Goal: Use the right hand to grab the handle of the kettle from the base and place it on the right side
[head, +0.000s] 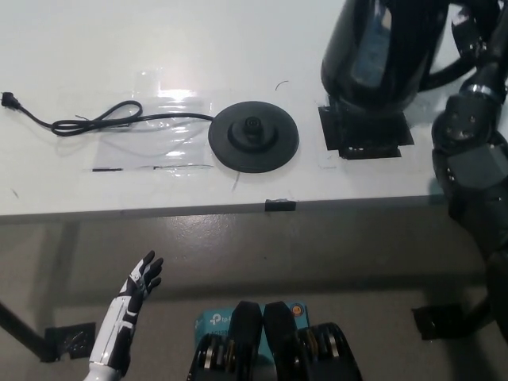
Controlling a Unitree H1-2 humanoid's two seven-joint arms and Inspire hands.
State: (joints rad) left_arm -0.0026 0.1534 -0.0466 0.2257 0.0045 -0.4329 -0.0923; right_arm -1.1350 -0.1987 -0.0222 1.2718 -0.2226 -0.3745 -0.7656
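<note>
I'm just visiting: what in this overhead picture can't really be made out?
- Right hand: cut off by the head view's top right edge, so its hold on the handle is hidden.
- Kettle: top cropped by the upper edge; whether it rests on the black square pad or hovers is unclear.
- Left hand: small and low; open, idle below the table.
</note>
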